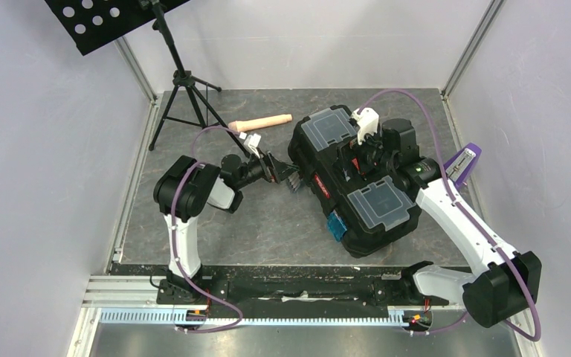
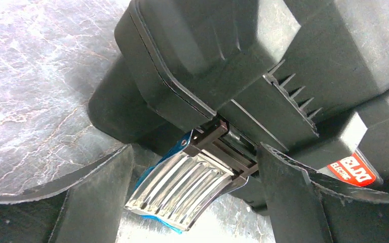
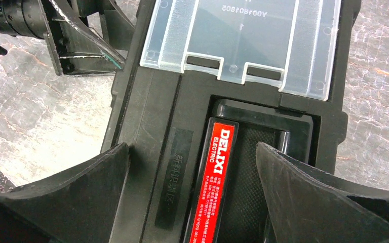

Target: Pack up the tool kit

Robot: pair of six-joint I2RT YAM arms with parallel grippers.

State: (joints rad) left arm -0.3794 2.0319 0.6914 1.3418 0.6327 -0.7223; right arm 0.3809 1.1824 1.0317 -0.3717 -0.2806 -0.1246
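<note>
The black toolbox [image 1: 308, 160] lies closed at centre right, with two clear-lidded compartments [image 1: 378, 202] [image 1: 329, 128]. My left gripper [image 1: 286, 176] is open at the box's left side. In the left wrist view, the gripper [image 2: 195, 167] has its jaws either side of a ribbed, shiny latch with blue film [image 2: 182, 190], which hangs tilted outward from the box. My right gripper [image 1: 358, 160] is open just above the lid. In the right wrist view, the gripper [image 3: 192, 152] straddles the red-labelled handle [image 3: 218, 182]. No pliers or screwdrivers are in view.
A beige cylindrical handle [image 1: 260, 123] lies behind my left gripper. A purple stapler-like object [image 1: 462, 162] sits by the right wall. A music-stand tripod [image 1: 182, 89] stands at back left. A second blue latch [image 1: 336, 225] shows on the box's near side.
</note>
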